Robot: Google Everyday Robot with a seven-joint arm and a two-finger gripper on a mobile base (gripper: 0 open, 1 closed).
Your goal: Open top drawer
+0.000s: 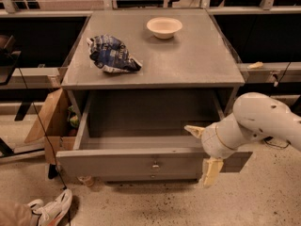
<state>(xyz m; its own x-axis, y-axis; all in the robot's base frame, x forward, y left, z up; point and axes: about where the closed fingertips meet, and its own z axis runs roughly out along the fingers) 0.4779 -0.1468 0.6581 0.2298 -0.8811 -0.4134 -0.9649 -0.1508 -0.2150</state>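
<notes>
The top drawer (117,163) of the grey cabinet is pulled far out toward me, its deep plain grey inside showing. A small round metal knob (154,164) sits at the centre of its front panel. My gripper (203,149) is at the drawer's right front corner, open, holding nothing. One cream finger (194,130) points over the drawer's inside and the other (211,172) hangs in front of the front panel. The white arm reaches in from the right and hides part of the panel near its right end.
On the cabinet top (197,62) lie a crumpled blue chip bag (112,55) and a white bowl (164,27). A cardboard box (49,117) stands left of the cabinet. A shoe (51,207) lies on the speckled floor at bottom left.
</notes>
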